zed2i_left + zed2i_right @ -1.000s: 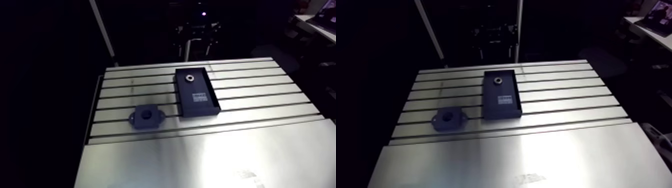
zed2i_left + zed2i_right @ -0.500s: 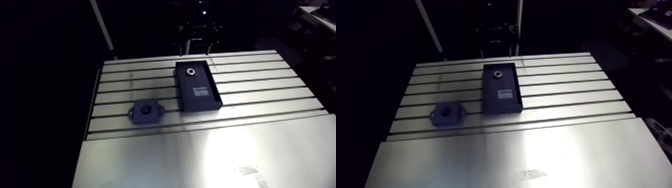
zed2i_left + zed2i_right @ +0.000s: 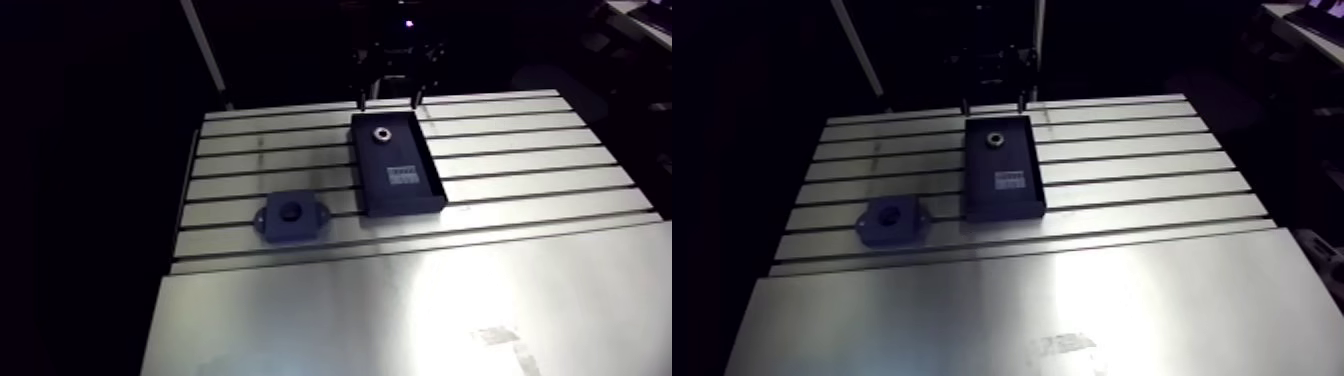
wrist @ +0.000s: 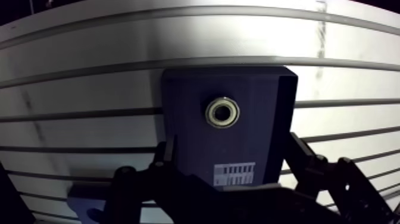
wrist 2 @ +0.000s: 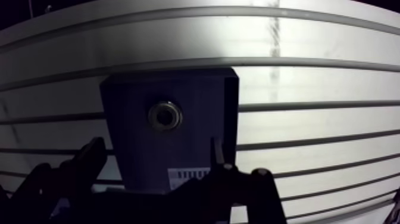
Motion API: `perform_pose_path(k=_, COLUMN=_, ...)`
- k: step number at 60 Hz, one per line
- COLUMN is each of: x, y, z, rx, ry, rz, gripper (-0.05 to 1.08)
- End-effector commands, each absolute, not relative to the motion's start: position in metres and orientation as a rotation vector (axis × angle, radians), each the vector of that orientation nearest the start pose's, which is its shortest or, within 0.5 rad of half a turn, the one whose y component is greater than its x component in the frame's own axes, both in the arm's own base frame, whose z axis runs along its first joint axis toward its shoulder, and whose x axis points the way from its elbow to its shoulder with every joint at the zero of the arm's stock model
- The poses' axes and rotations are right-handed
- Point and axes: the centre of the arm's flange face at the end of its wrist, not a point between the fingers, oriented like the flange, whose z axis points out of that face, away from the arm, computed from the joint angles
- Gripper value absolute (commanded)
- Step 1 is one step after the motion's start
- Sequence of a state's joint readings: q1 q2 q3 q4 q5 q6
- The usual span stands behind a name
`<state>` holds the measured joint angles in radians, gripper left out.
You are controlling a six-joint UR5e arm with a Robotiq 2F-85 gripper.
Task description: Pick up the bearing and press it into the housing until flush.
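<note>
A small metal ring bearing lies in a dark rectangular tray, near the tray's far end in the arm view. The dark housing, with a round bore and two side ears, sits on the slotted table to the left of the tray. My gripper hangs above the tray and is open. Its two dark fingers are spread about as wide as the tray, and the bearing lies just ahead of them. Nothing is between the fingers.
The tray carries a white label near its middle. The table's slotted part extends to the right of the tray, and a smooth aluminium plate covers the near half.
The gripper has come down towards the tray's far end, and its fingers now show more plainly in the arm view. The camera has shifted a little. Tray, bearing and housing have not moved.
</note>
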<state>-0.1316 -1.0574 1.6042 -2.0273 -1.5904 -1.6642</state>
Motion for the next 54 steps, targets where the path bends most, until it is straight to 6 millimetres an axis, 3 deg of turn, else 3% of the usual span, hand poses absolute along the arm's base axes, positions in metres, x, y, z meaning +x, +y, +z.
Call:
perform_pose_path(k=1, x=-0.648, y=-0.046, z=0.208, rx=0.058, ry=3.035, rz=0.013, gripper=0.09)
perform_pose_path(k=27, x=-0.651, y=-0.046, z=0.192, rx=0.062, ry=3.015, rz=0.008, gripper=0.3)
perform_pose_path(k=54, x=-0.654, y=-0.046, z=0.185, rx=0.06, ry=3.024, rz=0.012, gripper=0.34)
